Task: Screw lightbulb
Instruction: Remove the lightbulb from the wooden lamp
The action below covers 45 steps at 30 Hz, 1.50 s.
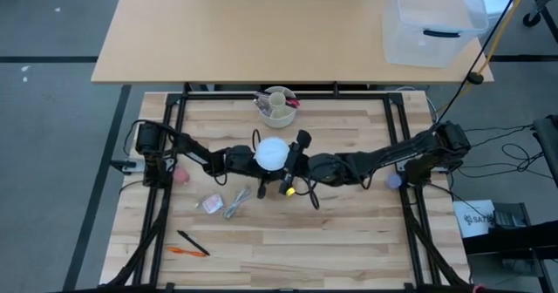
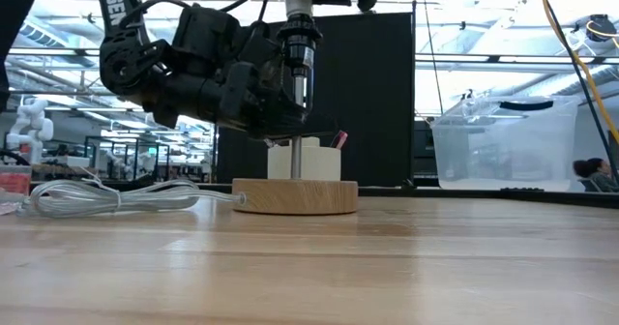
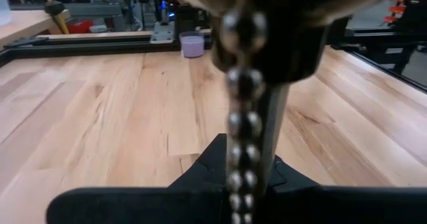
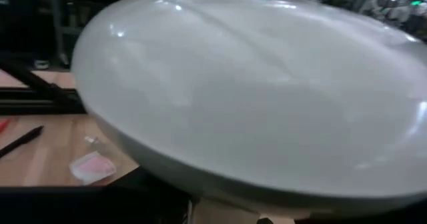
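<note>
The white lightbulb (image 1: 271, 153) sits on top of a small lamp at the table's middle, and its frosted dome fills the right wrist view (image 4: 253, 84). The lamp has a round wooden base (image 2: 295, 196), a thin metal stem (image 2: 295, 156) and a dark socket (image 2: 298, 40) with a ball chain (image 3: 241, 117). My left gripper (image 1: 247, 158) comes from the table's left and is shut on the stem below the socket. My right gripper (image 1: 290, 160) comes from the right and is at the bulb's side. The bulb's neck shows just above the socket. My left gripper holds the lamp's metal stem (image 3: 273, 124) between its fingers, level, from the table's left, across the stem and below the socket. The lamp stands upright with its wooden base on the table. My right gripper is at the bulb's dome (image 4: 200, 151), level, from the table's right. The dome hides its fingers, so the place of contact does not show. The bulb stands upright on the socket.
A cream cup with pens (image 1: 277, 104) stands just behind the lamp. A coiled white cable (image 1: 235, 201), a pink packet (image 1: 212, 203) and pens (image 1: 187, 245) lie at the near left. A purple cup (image 1: 394, 181) stands at the right edge.
</note>
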Available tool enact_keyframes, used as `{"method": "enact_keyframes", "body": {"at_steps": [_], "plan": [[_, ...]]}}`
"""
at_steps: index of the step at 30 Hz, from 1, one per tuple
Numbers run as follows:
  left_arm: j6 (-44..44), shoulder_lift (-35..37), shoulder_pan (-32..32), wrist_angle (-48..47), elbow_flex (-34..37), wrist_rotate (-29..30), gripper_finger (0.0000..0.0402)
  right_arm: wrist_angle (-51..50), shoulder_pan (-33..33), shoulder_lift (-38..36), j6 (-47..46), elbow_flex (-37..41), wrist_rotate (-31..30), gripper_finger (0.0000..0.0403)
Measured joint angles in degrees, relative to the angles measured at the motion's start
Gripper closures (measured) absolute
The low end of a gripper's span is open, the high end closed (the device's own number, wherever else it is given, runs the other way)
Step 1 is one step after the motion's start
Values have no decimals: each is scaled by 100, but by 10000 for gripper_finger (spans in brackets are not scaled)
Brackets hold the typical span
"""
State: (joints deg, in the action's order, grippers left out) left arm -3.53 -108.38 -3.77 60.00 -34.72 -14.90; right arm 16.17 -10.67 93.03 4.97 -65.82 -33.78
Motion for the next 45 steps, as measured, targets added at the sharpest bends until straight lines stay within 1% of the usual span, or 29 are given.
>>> {"method": "enact_keyframes", "body": {"at_steps": [2, 7, 12, 17, 24, 30, 33, 34, 38, 45], "plan": [[-27, 0, -2, -1, 3, -154, 379, -116, 98, -44, 24, -5, 296, 210], [-42, 0, -12, 6, 11, -421, 379, -353, 417, -117, 157, -24, 1262, 211], [-53, 0, -17, 4, 11, -732, 379, -522, 759, -176, 444, -24, 2527, 213], [-44, 0, -71, -49, 4, -1285, 379, -614, 1115, -170, 704, -24, 3746, 213], [-265, 0, -76, -118, 3, -1870, 379, -555, 1486, -150, 791, -22, 5138, 213], [-368, 0, -117, -174, 0, -2297, 379, -438, 1579, -141, 944, -9, 5664, 233], [-389, 0, -131, -197, 0, -2373, 379, -409, 1600, -141, 925, 0, 5712, 241], [-422, 0, -139, -215, -2, -2412, 379, -399, 1600, -140, 928, 0, 5750, 241], [-412, 0, -201, -230, -2, -2909, 379, -327, 1599, -137, 1019, 0, 5997, 241], [-427, 3, -281, -279, -2, -3237, 379, -178, 1597, -130, 1219, 4, 6218, 241]]}}
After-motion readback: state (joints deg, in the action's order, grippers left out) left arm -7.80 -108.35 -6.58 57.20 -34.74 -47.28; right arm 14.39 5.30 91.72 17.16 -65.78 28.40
